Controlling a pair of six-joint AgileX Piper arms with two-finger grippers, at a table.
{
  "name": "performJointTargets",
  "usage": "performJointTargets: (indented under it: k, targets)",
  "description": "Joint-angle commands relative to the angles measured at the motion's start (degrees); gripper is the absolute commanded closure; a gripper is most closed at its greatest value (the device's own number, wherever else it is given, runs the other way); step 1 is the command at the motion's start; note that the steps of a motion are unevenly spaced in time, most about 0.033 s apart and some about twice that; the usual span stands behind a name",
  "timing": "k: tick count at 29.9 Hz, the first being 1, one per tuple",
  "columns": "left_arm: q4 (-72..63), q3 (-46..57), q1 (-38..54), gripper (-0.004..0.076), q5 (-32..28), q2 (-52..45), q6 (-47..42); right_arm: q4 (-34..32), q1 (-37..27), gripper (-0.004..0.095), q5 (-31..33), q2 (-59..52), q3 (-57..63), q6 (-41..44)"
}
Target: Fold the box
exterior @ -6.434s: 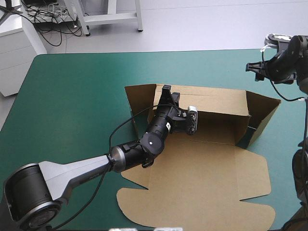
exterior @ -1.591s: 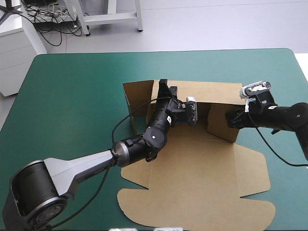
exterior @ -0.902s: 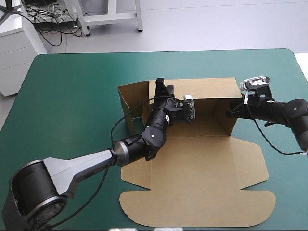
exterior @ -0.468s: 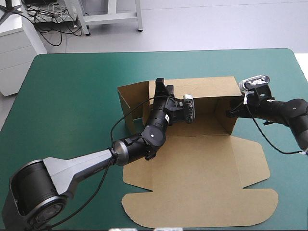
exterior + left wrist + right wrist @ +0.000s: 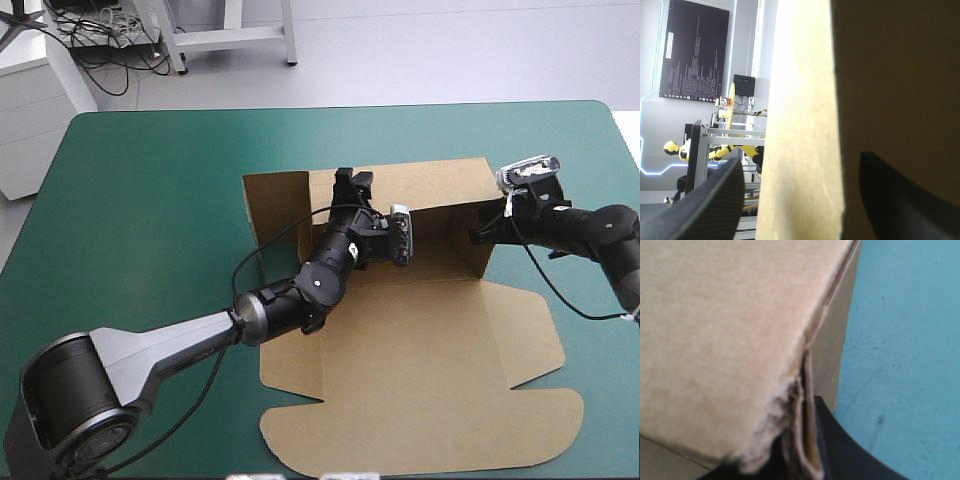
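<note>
Two box walls stand propped: left fingers, spread, straddle the back one; right fingers pinch the side.

- box: brown, plain and even over the flat panels and the raised far wall; cut edge at its right corner shows paler layered stripes
- desk cover: teal-green, one flat colour
- left gripper fingers: black
- right gripper fingers: black
- left arm: grey shell near, black toward the wrist
- right arm: black
</note>
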Motion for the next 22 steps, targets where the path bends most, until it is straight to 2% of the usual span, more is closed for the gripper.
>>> performJointTargets:
  k: [1, 4, 6, 13, 19, 22]
  targets:
    - [4.1, -1.3, -0.4, 0.0198, -2.4, -2.4, -0.6, -0.7, 0.2, 0.0908, -1.7, 0.0, -1.1, 1.0]
    - [4.1, -1.3, -0.7, 0.0212, -5.0, -2.5, -2.0, -3.9, 0.9, 0.0908, -2.9, 1.3, -1.1, 3.4]
    - [4.1, -1.3, -1.9, 0.0219, -4.2, -2.5, -2.3, -5.5, 1.7, 0.0908, -3.1, 2.2, -1.1, 5.5]
    - [4.2, -1.4, -9.4, 0.0257, 8.8, -2.9, -2.3, -6.1, 2.4, 0.0908, -5.5, 4.2, -1.2, 9.3]
    - [4.2, -1.4, -13.7, 0.0331, 11.2, -6.7, -3.9, -6.1, 2.4, 0.0908, -5.0, 4.6, -1.6, 9.6]
    - [4.2, -1.4, -15.2, 0.0417, 12.4, -10.6, -5.0, -6.1, 2.4, 0.0908, -4.8, 4.6, -1.6, 11.8]
